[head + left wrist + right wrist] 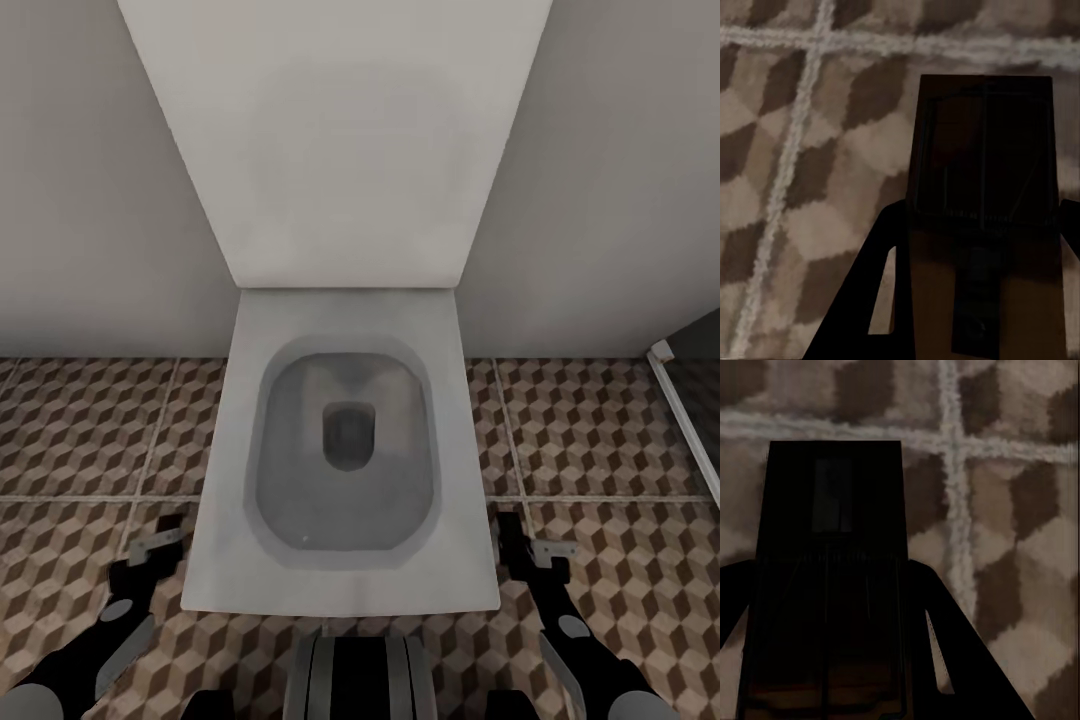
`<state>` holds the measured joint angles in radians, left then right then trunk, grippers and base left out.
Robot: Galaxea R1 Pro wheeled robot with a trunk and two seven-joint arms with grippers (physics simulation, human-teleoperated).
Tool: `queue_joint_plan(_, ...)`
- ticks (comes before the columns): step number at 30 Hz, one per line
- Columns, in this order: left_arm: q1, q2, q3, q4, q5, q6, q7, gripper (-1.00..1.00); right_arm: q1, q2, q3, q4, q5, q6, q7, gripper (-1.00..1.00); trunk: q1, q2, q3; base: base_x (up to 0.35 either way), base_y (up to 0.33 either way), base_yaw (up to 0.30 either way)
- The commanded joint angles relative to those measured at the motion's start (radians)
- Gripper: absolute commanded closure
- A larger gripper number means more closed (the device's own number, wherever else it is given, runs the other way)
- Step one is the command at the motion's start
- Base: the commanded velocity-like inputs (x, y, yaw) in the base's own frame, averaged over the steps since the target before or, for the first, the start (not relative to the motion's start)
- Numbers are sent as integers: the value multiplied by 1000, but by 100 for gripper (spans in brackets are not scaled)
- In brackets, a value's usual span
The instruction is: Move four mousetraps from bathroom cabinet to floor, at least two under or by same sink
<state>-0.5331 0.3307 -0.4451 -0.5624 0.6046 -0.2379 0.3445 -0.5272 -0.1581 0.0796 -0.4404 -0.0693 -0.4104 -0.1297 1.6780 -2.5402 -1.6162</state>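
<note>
I hold one mousetrap in each hand above the bathroom floor (80, 420). My left gripper (152, 548) hangs low beside the toilet's left front corner, shut on a mousetrap (160, 545). In the left wrist view that mousetrap (982, 187) is a dark brown board with wire parts, clamped between the fingers of the left gripper (979, 236). Off the toilet's right front corner, my right gripper (522, 548) is shut on another mousetrap (553, 548). The right wrist view shows this mousetrap (832, 570) in shadow, within the right gripper (832, 585). The cabinet is out of view.
A white toilet (340, 580) with its lid raised against the grey wall (90, 200) stands directly ahead between my arms. A dark glass panel with a white frame (690, 400) stands at the right edge. Tiled floor lies on both sides of the toilet.
</note>
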Motion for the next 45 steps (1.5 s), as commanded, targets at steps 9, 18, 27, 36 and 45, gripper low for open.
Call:
queue_joint_plan(9,-1,16,5,-1,7,-4,7,100,0,-6,3,-1,-13,-4,-4,100,0,0,-1,0,0,0)
queue_joint_plan(18,-1,16,8,-1,7,-4,8,100,0,-6,-12,-1,-13,-3,-4,100,2,-1,-20,0,0,0)
queue_joint_plan(27,-1,17,8,-1,7,-4,8,100,0,-6,-13,-1,-13,-3,-5,100,3,-2,-28,0,0,0)
queue_joint_plan(36,-1,19,16,-1,7,-4,8,100,0,-10,-14,-1,-13,-4,-6,100,3,-2,-28,0,0,0)
queue_joint_plan(45,-1,19,42,-1,7,-4,7,100,0,-15,-14,-1,-13,-3,-15,100,3,-2,-28,0,0,0)
